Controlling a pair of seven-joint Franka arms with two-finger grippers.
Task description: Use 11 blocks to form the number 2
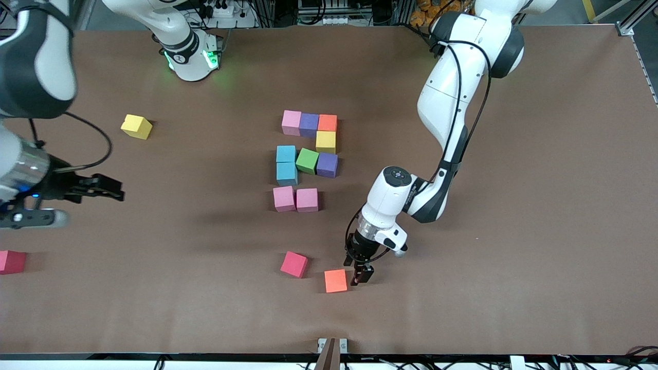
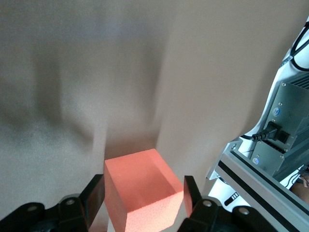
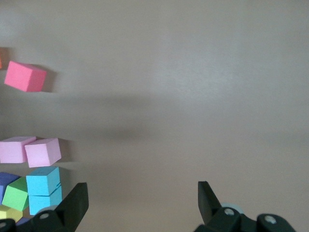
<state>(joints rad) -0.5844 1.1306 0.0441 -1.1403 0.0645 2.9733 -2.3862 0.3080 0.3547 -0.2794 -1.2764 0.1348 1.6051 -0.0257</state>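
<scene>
step: looks like the pickup of the last piece. Ten blocks (image 1: 307, 161) already sit in the middle of the front view, and the "2" is only missing the end of its bottom row, next to the two pink blocks (image 1: 295, 199).

left gripper (image 1: 358, 273): low in the front view, down at the table by the loose orange block (image 1: 335, 280). In the left wrist view the fingers (image 2: 191, 194) are spread, one on each side of the cube with a sliver of gap, so not clamped yet.

right gripper (image 1: 105, 189): moving at the left edge of the front view, fingers wide apart, holding nothing.

spares: a red block (image 1: 294, 264) sits just up-left of the orange one, a yellow block (image 1: 136, 126) is in the upper left, and another red block (image 1: 11, 261) is half cut off at the left edge.

next move, my guess: squeeze shut on the orange block, lift straight up so it clears the nearby red block, then carry it up-frame and set it flush beside the outer pink block without nudging the row.

risk: the cube sits a bit skewed between the fingers, so it may twist when they close.
</scene>
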